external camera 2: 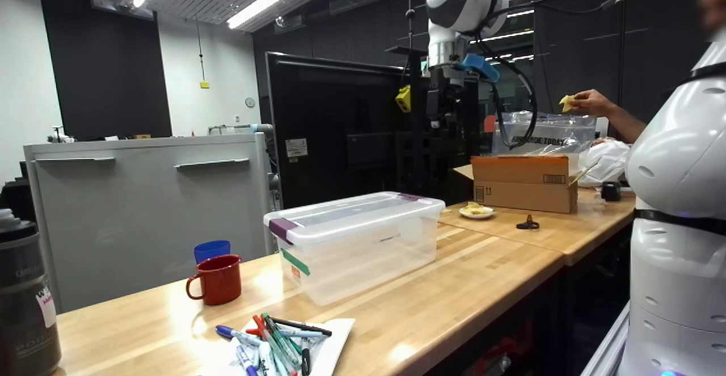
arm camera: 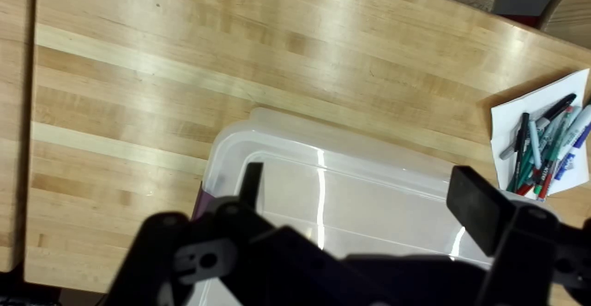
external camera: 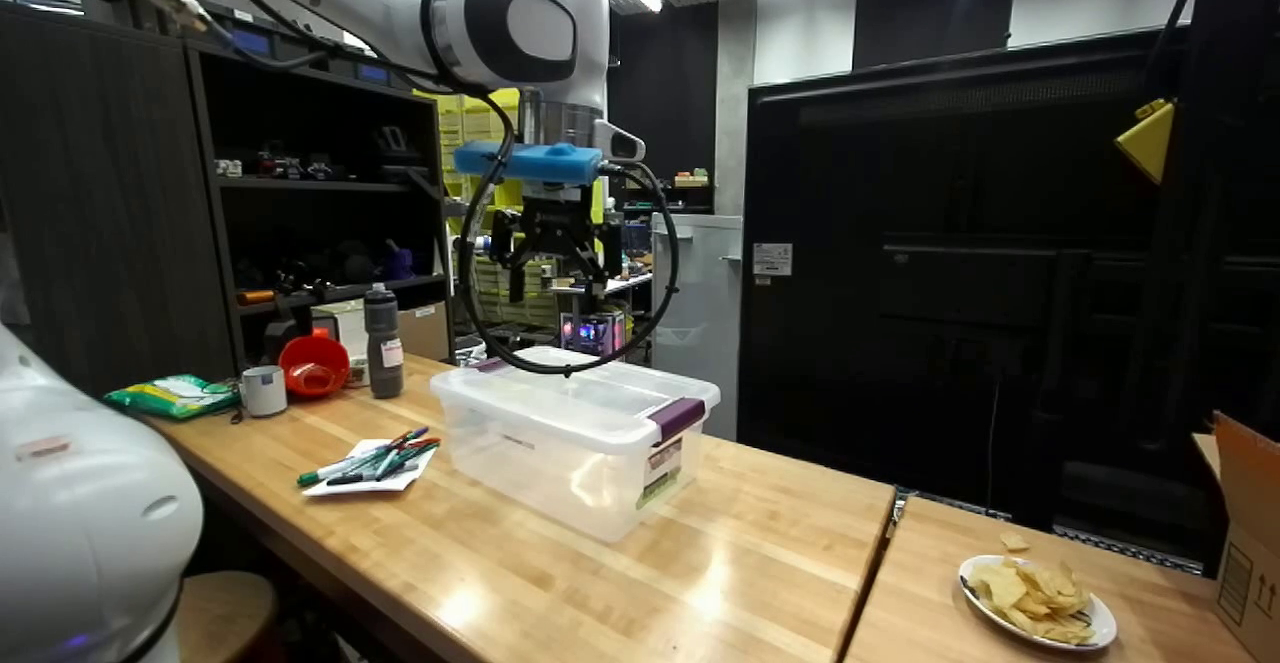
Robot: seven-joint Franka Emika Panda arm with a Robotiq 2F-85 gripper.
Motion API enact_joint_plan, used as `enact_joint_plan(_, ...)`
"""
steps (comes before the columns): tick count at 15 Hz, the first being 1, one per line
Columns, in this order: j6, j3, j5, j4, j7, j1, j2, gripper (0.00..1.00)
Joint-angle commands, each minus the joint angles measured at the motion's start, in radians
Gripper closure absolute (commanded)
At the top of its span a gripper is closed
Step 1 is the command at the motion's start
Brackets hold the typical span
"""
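Two-fingered, hovering with the gripper (arm camera: 359, 188) spread wide and released, higher than the clear bin (external camera: 545, 458) and well apart from it. In the wrist view, framing the bin's lid (external camera 2: 354, 210) between parted fingertips (arm camera: 475, 209). Seeing the bin sitting on the wooden table (external camera: 720, 563), showing purple latches (external camera: 678, 419) at both ends. Nearby, spotting markers (external camera 2: 281, 342) lying heaped on white paper (arm camera: 505, 126) and a red mug (external camera 2: 221, 281) standing near a blue cup (external camera 2: 211, 250).

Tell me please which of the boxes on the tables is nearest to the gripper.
The clear plastic box with purple latches: the gripper hangs open above it, whereas the orange-edged cardboard box stands farther away.
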Motion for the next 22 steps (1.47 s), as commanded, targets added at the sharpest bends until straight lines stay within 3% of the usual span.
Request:
enact_joint_plan(1, -0.002, 0.011, 0.006, 0.001, -0.005, -0.014, 0.002, 0.00)
enact_joint_plan(12, 0.021, 0.022, 0.053, 0.034, 0.022, -0.003, 0.026, 0.00)
enact_joint_plan(18, 0.246, 0.088, 0.102, 0.052, 0.294, -0.031, 0.098, 0.00)
enact_joint_plan(22, 0.365, 0.132, 0.055, 0.050, 0.440, -0.049, 0.156, 0.00)
